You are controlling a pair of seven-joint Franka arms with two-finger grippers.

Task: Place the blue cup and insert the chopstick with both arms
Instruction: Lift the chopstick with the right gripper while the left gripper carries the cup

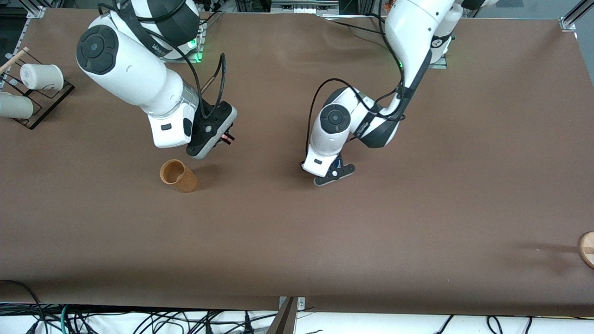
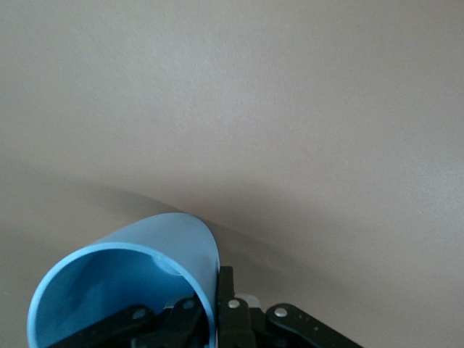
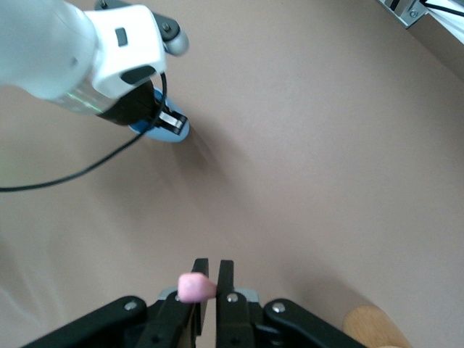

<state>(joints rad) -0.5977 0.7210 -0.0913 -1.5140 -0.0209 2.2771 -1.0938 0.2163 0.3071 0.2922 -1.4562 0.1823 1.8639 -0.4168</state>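
- Blue cup (image 2: pixel 130 268), light and thin-walled, sat pinched at its rim by the left tool (image 2: pixel 217 315), low over the table (image 1: pixel 417 222).
- Pink chopstick (image 3: pixel 196 288), seemingly stiff and slippery, was clamped in the right tool (image 3: pixel 210 290).

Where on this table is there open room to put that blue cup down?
Bare cloth lies under the blue cup in the left gripper, and on toward the front camera. It is more crowded by the tan cup, under the right gripper holding the chopstick.
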